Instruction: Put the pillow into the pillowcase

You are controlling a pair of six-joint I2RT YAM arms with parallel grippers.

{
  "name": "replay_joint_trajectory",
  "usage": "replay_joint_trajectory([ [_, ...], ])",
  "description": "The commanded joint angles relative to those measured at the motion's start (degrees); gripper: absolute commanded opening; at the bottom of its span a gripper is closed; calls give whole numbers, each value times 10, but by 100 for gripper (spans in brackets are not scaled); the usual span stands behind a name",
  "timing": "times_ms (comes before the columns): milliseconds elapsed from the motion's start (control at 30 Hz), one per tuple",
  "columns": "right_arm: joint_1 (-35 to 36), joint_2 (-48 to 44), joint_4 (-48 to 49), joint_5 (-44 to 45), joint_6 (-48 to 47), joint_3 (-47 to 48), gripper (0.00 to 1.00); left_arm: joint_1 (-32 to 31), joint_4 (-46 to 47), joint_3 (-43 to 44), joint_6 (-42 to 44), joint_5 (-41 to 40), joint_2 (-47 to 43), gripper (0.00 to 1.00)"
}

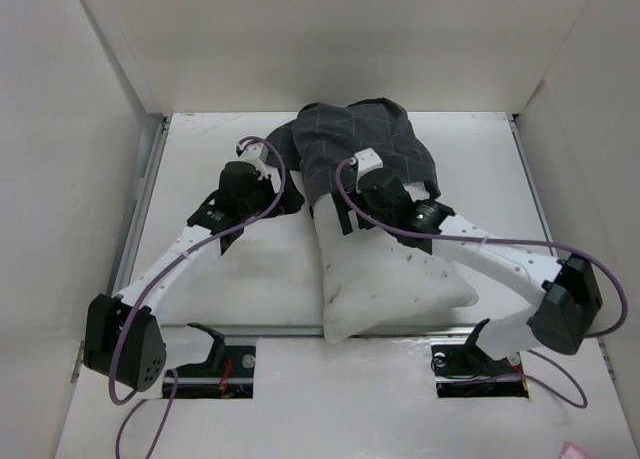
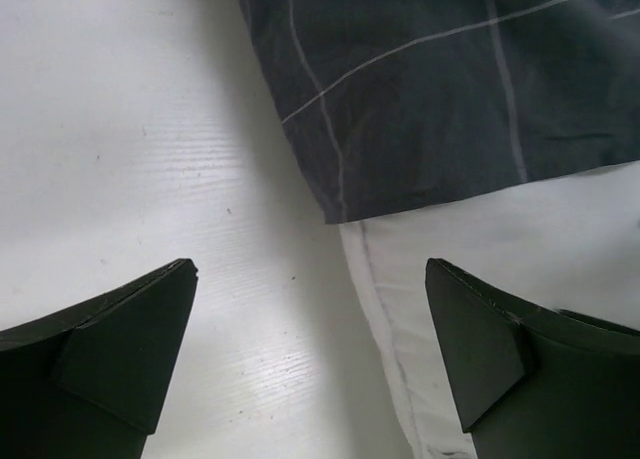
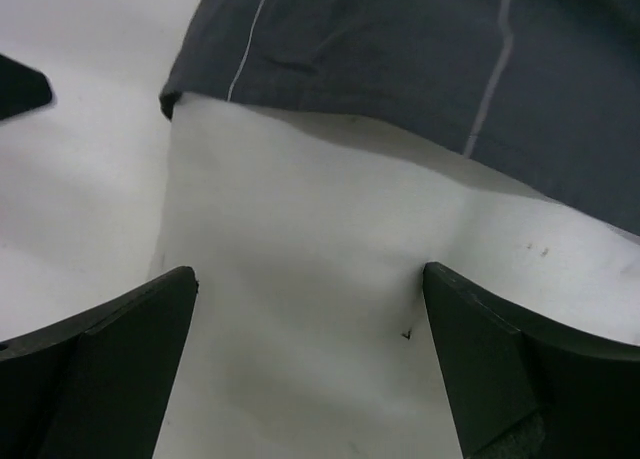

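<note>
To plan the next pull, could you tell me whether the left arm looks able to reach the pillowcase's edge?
Probably yes: the left gripper is open, and the pillowcase edge lies just ahead of it, over the pillow, with nothing between.

White table [image 1: 270,279] between white walls [image 1: 60,179]; pink scrap [image 1: 575,449] at near right corner.

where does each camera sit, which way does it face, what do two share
Top external: above and behind the bases, looking down on the table, pillow and pillowcase; left arm and right arm show.
Left wrist: on the left wrist, facing the pillowcase corner, pillow edge and table; open left gripper shows.
Right wrist: on the right wrist, facing the pillow under the pillowcase hem; open right gripper shows.
Shared: both wrist views see pillowcase overlapping pillow.
</note>
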Motion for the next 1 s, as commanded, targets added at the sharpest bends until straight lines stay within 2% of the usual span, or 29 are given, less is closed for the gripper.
replay_joint_trajectory([
  [0,0,46,-8,-53,-9,24,100,6,50,-15,10,15,-31,100],
  [100,0,109,-14,-32,-3,31,100,6,63,-28,15,33,-32,100],
  [167,0,146,-34,26,9,47,100,6,68,-28,15,45,-26,100],
  [233,0,196,-67,60,32,66,84,6,68,-34,15,45,-21,100],
  [267,0,207,-75,83,37,74,70,6,68,-34,15,45,-21,100],
  [300,0,214,-75,94,47,81,40,6,68,-40,15,45,-21,100],
  [333,0,214,-75,94,55,81,18,6,68,-40,15,50,-21,100],
  [367,0,208,-67,94,55,81,0,6,73,-40,15,50,-15,100],
  [567,0,118,-40,74,-6,69,0,6,91,-36,8,50,27,96],
  [700,0,68,-34,64,-27,69,0,1,111,-16,14,73,84,88],
  [800,0,50,-23,47,-32,69,0,-5,120,6,19,73,118,84],
  [967,0,56,-23,40,-32,69,0,-23,131,27,25,73,144,84],
])
